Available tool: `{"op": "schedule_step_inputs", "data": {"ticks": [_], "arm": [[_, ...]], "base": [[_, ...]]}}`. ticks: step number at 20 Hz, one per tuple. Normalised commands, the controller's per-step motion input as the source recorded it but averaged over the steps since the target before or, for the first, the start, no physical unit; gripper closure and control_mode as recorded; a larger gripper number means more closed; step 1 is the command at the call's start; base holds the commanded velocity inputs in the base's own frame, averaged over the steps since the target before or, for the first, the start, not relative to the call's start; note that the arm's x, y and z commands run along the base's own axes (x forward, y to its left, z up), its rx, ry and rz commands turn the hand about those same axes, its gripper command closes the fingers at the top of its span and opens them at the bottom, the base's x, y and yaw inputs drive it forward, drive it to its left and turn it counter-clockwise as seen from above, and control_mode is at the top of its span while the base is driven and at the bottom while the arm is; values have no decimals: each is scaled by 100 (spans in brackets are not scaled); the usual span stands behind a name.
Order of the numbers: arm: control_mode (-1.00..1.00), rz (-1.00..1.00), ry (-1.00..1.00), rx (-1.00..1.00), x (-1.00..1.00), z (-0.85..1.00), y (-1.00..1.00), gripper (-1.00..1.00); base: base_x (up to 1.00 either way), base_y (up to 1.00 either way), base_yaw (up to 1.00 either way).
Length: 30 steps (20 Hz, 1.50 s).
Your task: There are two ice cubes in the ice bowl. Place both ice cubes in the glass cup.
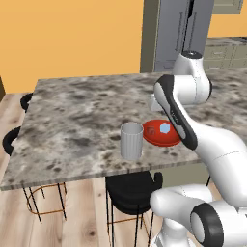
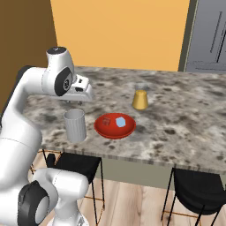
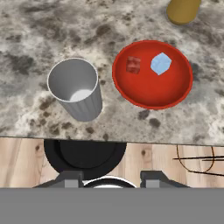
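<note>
The marbled surface [image 3: 26, 39] is carrying the ribbed grey cup [image 3: 76, 89] and the red bowl [image 3: 152, 74], which are sitting just beside each other near the front edge, not touching. The cup is standing upright and open at the top, with nothing showing inside it. Two ice cubes are lying in the bowl: a pale blue cube [image 3: 160, 63] is sitting toward the far side of the bowl's middle, and a second cube [image 3: 133, 64], looking reddish against the bowl, is resting close beside it, nearer the cup. A small yellow cup-like object [image 2: 140, 99] is standing farther back on the surface, well apart from the bowl. The gripper [image 3: 111, 178] is hanging above the front edge of the surface, looking down on cup and bowl; its two dark fingertips are standing apart with nothing between them. A black stool [image 3: 85, 153] is sitting on the wooden floor [image 3: 148, 157] below the surface edge.
</note>
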Motion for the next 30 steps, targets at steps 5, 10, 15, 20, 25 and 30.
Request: {"op": "schedule_step_inputs", "data": {"ticks": [5,10,15,20,25,30], "arm": [[-100,0,0,0,0,0,0,-100],[-100,-3,2,0,-5,0,-19,-100],[-100,-2,0,1,-27,-7,-93,-100],[-100,-1,0,0,-5,-2,-51,-100],[-100,0,0,0,6,-2,-2,-100],[-100,-2,1,0,47,-21,-3,-100]], "base": [[0,0,0],[0,0,0],[0,0,0],[0,0,0],[0,0,0],[0,0,0]]}}
